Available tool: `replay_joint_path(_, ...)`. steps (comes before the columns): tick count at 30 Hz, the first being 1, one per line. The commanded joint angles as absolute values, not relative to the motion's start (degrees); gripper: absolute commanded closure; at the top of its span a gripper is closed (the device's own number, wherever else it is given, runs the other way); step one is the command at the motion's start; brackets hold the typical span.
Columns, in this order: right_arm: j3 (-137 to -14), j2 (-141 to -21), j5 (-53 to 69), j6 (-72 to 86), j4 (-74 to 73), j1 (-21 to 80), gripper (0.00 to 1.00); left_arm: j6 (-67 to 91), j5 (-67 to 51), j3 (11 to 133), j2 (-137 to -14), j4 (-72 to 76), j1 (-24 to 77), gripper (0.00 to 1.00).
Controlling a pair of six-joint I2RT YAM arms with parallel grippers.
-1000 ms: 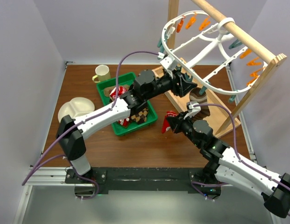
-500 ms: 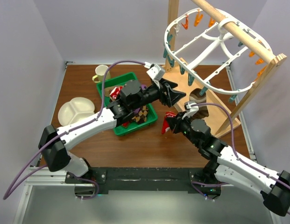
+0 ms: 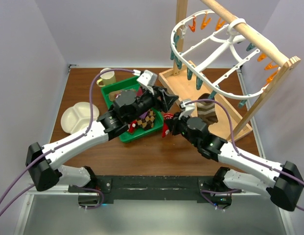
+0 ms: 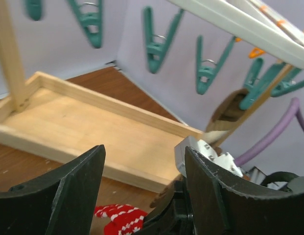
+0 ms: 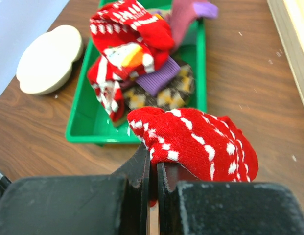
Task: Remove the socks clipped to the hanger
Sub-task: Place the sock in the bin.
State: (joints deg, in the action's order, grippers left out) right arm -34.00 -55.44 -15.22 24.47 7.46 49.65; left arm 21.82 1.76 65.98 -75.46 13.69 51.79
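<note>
Jaws of the right gripper [image 5: 152, 160] are pinching shut on a red sock [image 5: 196, 139] with white dashes, which is draping over them just right of the green tray [image 5: 88, 128] of piled socks [image 5: 127, 49]. Left gripper [image 4: 143, 155] is gaping wide, holding nothing, near the white hanger [image 3: 218, 41], where a brown striped sock [image 3: 206, 111] is hanging from a teal clip [image 4: 254, 83].

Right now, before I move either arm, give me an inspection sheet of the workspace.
Surface: brown wooden table; damage nothing seen.
Job's things: white hanger on the wooden stand; one brown sock hanging from a teal clip; other socks piled in the green tray.
Clutter: mug, white divided plate.
Grippers: left gripper open, empty; right gripper shut on a red sock.
Cables: purple cables arching over both arms; snags nothing seen.
Surroundings: plain walls.
</note>
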Motion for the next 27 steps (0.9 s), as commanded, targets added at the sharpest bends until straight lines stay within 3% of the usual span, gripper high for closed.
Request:
replay_joint_path(1, -43.39, -62.3, -18.1, 21.27, 10.81, 51.59, 1.0, 18.03, 21.2, 65.83, -69.0, 5.55, 51.24, 0.28)
replay_joint_path(7, -58.08, -80.31, -18.72, 19.16, 10.19, 52.82, 1.0, 19.42, 30.4, 60.83, -57.94, -1.83, 46.06, 0.25)
replay_joint_path(18, -80.57, -107.29, -14.16, 20.38, 7.74, 53.35, 1.0, 17.93, 36.13, 62.57, -53.52, -10.55, 44.74, 0.24)
replay_joint_path(23, -83.67, -120.56, -10.91, 22.93, 5.98, 54.14, 1.0, 17.4, 35.33, 63.63, -54.67, -11.51, 44.65, 0.24)
replay_joint_path(27, -78.67, -122.17, -9.93, 25.84, 8.87, 54.14, 1.0, 16.79, 34.37, 63.37, -55.02, -10.99, 44.65, 0.24)
